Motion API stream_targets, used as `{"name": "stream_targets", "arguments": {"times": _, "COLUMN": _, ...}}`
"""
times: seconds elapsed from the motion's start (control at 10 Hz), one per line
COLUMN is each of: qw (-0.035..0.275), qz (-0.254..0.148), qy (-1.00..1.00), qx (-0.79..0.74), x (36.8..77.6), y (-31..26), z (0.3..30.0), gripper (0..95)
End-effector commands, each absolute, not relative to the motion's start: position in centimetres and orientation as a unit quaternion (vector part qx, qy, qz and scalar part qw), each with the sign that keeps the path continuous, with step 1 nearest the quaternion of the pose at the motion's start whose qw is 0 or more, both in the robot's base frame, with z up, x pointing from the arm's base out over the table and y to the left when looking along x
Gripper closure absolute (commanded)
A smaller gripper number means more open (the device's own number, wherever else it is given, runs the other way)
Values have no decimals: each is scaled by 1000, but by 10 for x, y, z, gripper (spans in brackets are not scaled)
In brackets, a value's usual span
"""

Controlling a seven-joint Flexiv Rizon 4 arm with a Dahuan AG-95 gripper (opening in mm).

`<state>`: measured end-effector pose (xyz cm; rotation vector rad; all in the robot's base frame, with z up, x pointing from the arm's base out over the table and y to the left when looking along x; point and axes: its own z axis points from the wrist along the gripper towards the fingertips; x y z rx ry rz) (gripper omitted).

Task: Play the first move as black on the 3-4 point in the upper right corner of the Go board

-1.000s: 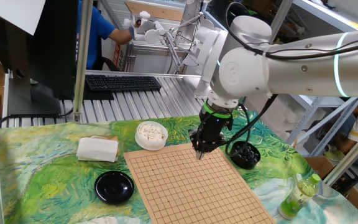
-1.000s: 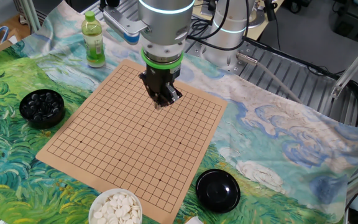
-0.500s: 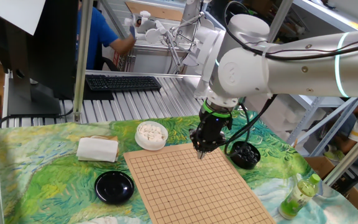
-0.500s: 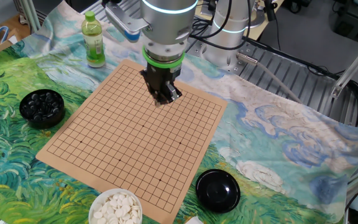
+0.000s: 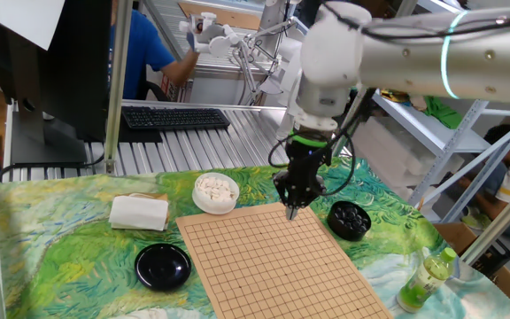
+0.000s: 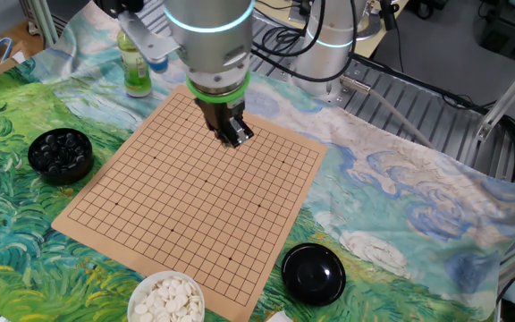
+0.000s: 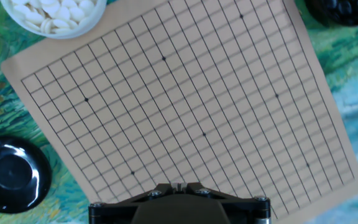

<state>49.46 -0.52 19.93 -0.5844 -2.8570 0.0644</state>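
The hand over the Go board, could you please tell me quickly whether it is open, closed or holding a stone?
Hand: closed; its fingertips are together with no stone between them.

Go board (image 6: 195,192) lies between bowl of black stones (image 6: 60,154) and lid (image 6: 313,272).

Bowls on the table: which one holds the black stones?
The bowl of black stones, beside the green bottle's board edge; the other holds white stones.
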Motion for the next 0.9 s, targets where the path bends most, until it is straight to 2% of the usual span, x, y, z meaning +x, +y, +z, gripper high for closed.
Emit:
{"name": "stream_targets", "arguments": {"times": 0.1, "qw": 108, "qz": 22, "qy": -975, "qx": -195, "x": 492, "y": -4, "z": 201, "gripper": 950}}
{"name": "stream_targets", "arguments": {"times": 0.9, "qw": 50, "qz": 14, "qy": -991, "qx": -125, "x": 492, "y": -4, "z": 201, "gripper": 950}}
